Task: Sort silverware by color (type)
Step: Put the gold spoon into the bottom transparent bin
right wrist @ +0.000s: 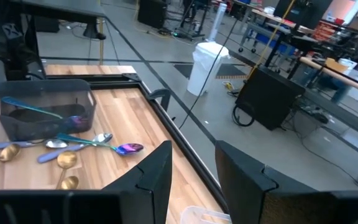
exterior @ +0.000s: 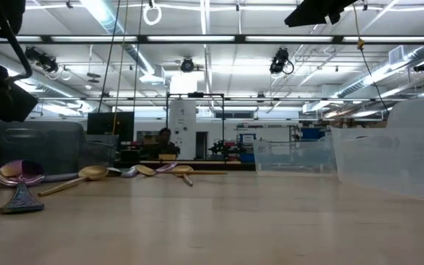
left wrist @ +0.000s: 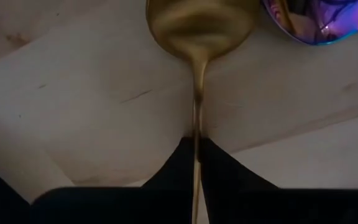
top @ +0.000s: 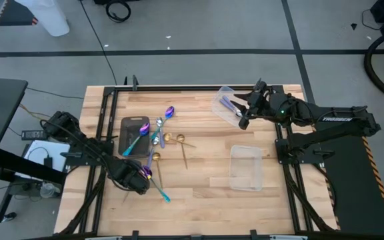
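My left gripper [top: 139, 179] points down near the table's front left and is shut on a gold spoon [left wrist: 197, 28]. An iridescent spoon's bowl [left wrist: 319, 22] lies right beside the gold bowl. More silverware lies mid-table: gold spoons [top: 173, 139], a lilac-handled one [top: 157, 131] and an iridescent one [top: 169, 113]. A teal-handled spoon [top: 137, 138] lies in the dark tray [top: 127, 123]. My right gripper [right wrist: 192, 177] hovers open at the far right, next to a clear container [top: 227, 102] that holds a lilac-handled spoon. My left gripper pinches the gold spoon's thin handle [left wrist: 196, 127] between its two fingers [left wrist: 166, 177], from above, pointing down. The fingers close across the handle, partway back from the bowl. The bowl looks to rest on the wood beyond the fingertips.
A second clear container [top: 246, 167] stands at the right of the table, nearer the front. Black frame rails [top: 105, 117] run along the table's left and right sides. Bare wood lies in the middle, between the spoons and that container.
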`<state>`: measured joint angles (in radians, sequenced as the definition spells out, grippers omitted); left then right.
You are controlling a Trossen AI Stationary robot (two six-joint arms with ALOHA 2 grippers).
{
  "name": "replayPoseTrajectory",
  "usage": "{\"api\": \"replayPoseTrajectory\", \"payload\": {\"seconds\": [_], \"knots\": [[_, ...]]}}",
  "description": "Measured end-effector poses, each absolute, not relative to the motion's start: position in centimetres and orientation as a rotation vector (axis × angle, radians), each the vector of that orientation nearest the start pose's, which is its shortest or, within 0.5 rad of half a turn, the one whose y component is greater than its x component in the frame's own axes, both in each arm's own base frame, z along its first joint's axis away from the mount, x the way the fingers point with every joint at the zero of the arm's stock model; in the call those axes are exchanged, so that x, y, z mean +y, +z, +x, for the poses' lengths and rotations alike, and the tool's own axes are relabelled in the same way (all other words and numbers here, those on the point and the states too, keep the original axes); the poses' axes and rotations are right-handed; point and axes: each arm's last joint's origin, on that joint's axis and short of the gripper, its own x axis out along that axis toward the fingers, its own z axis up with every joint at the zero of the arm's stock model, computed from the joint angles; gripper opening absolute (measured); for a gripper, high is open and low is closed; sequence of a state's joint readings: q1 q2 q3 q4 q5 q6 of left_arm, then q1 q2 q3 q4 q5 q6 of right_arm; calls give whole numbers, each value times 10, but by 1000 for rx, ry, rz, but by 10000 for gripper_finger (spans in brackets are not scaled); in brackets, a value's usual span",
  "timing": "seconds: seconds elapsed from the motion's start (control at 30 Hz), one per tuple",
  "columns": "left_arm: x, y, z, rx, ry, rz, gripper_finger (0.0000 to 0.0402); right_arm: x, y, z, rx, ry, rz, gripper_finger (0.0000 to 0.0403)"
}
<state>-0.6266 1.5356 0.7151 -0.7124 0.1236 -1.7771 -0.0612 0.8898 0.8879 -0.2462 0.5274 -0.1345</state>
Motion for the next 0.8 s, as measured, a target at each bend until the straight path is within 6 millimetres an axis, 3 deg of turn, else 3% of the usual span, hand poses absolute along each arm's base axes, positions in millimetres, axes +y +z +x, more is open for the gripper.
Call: {"api": "replayPoseTrajectory", "payload": {"seconds": [0.23, 0.8], "knots": [[-134, 139, 184, 1496, 790, -963, 20, -26, 344, 187, 296, -567, -191, 132], [-130, 187, 217, 1380, 646, -922, 19, -26, 344, 187, 298, -568, -190, 132]]}}
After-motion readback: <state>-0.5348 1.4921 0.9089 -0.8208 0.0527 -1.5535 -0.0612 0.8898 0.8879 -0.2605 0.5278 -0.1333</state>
